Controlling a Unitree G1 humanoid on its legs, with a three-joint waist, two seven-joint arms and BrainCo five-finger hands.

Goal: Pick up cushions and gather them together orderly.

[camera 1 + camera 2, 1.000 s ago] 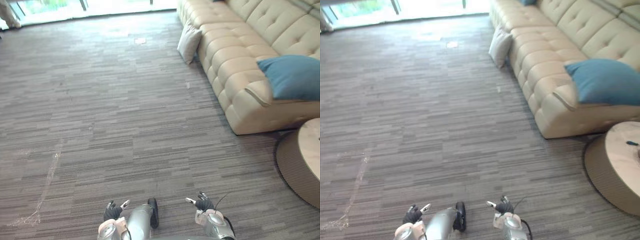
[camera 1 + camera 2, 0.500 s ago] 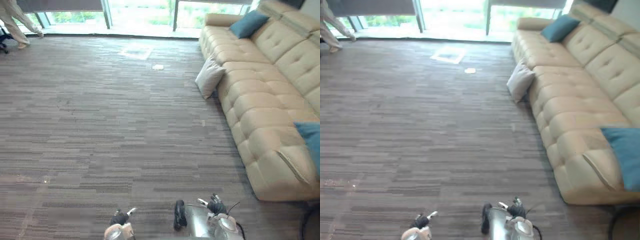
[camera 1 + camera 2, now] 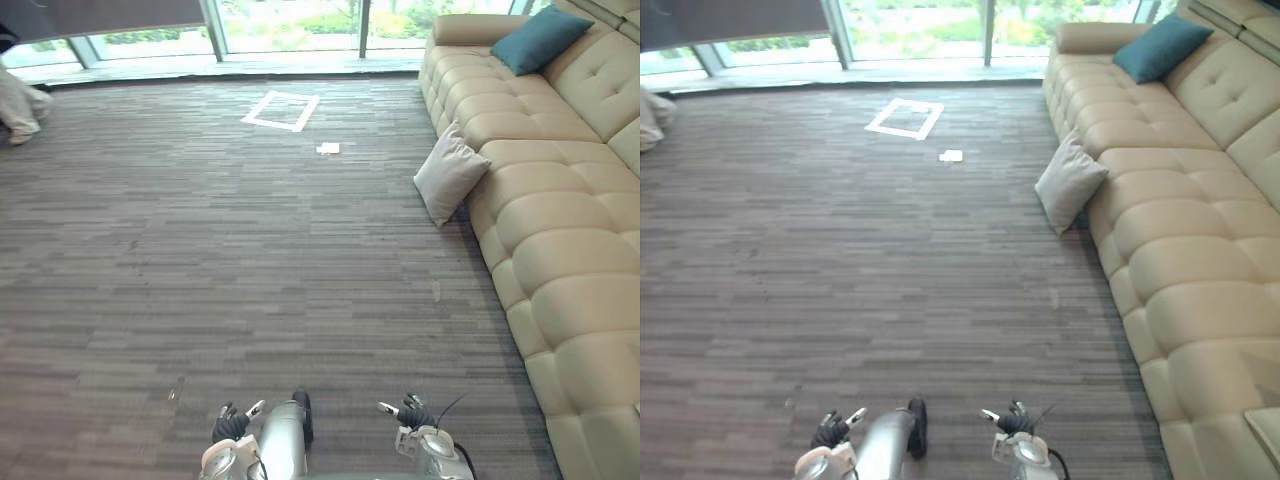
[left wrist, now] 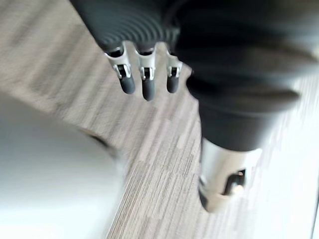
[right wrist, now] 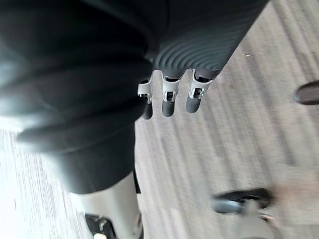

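Nothing looks gathered yet: the grey cushion [image 3: 450, 173] stands on the carpet, leaning against the front of the sofa [image 3: 560, 270]. The teal cushion [image 3: 540, 38] sits on the sofa's seat at its far end by the armrest, well apart from the grey one. The left hand [image 3: 229, 426] and right hand [image 3: 410, 412] hang well short of the sofa, fingers loosely straight and holding nothing, so I judge every pick-up and the neat grouping remain to be done.
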